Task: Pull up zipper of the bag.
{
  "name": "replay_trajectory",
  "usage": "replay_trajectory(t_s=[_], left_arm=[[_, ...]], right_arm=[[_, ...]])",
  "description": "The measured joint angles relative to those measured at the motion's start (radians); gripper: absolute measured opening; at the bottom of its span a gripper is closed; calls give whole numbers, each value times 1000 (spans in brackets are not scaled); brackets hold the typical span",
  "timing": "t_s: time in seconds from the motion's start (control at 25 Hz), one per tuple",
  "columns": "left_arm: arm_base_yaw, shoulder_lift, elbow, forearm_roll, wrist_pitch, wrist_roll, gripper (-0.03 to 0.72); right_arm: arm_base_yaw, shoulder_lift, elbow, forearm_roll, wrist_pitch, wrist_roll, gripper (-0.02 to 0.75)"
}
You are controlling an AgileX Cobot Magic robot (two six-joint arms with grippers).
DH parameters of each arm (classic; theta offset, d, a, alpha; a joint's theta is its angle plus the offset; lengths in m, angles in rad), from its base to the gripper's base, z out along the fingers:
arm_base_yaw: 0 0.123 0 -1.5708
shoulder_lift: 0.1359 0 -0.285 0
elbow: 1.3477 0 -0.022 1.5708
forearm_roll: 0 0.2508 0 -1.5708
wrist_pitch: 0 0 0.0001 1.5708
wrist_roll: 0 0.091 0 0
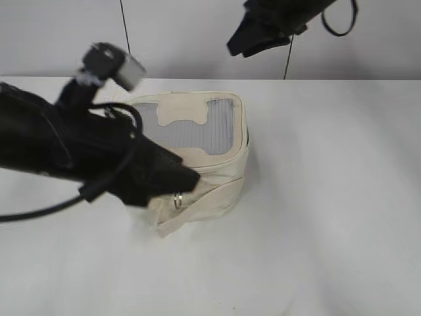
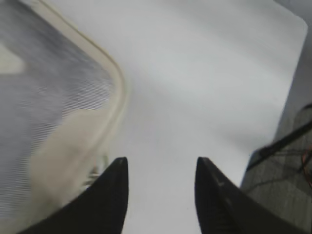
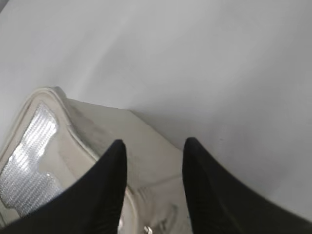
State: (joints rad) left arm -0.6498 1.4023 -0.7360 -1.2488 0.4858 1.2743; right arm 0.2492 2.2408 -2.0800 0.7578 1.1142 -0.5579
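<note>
1. The bag (image 1: 200, 155) sits upright on the white bench (image 1: 329, 217), a little left of the bench's middle in the exterior view. Its grey ribbed lid window faces up, with the cream patch (image 1: 183, 108) across the window's far part.
2. The zipper (image 1: 223, 160) runs as a cream track round the lid rim. On the bag's near front face, a silver ring pull (image 1: 178, 199) hangs just under that rim.
3. My left fingers (image 1: 172, 176) are over the middle of the bag's near front side, their dark tips just above and beside the ring pull. I cannot tell whether they touch it.
4. In the left wrist view, my left fingers (image 2: 161, 195) are spread, with only bare bench between them. The left tip sits beside the metal pull at the bag's front; that view is blurred.
5. My right fingers (image 1: 253, 39) hang in the air beyond the bag's far right corner, well apart from it.
6. In the right wrist view, my right fingers (image 3: 153, 185) are spread, holding nothing. The bag's side (image 3: 146, 146) shows below between them, with a small metal glint (image 3: 146, 229) at the bottom edge.
</note>
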Motion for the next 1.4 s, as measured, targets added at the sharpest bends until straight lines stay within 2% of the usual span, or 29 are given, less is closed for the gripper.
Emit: replay_trajectory(t_s=[0.08,0.2,0.24,0.32,0.48,0.68,0.84,1.16,1.24,1.4], left_arm=[[120,-14,-34,1,47,-5,319],[298,49,-157,2,164,3,307],[337,83,-218,5,202,5,312],[367,179,-338,31,240,6,330],[360,363,-571,79,330,7,364],[340,536,-768,131,458,-24,370],[316,618,-838,201,484,-51,371],[288,657,-850,260,462,-62,368],[288,658,-850,300,464,-63,330],[285,658,-852,339,444,-64,152]], right_arm=[[-67,-53,104,89,-13,-61,307],[-151,-150,376,287,-101,-258,306],[-161,-187,460,340,-152,-348,306],[-164,-243,650,448,-239,-527,306],[-164,-273,895,624,-319,-836,311],[-164,-274,1020,767,-340,-1068,372],[-164,-274,1037,780,-340,-1114,386],[-164,-274,1037,782,-339,-1133,390],[-164,-274,1037,784,-339,-1140,390],[-164,-274,1037,811,-335,-1153,390]])
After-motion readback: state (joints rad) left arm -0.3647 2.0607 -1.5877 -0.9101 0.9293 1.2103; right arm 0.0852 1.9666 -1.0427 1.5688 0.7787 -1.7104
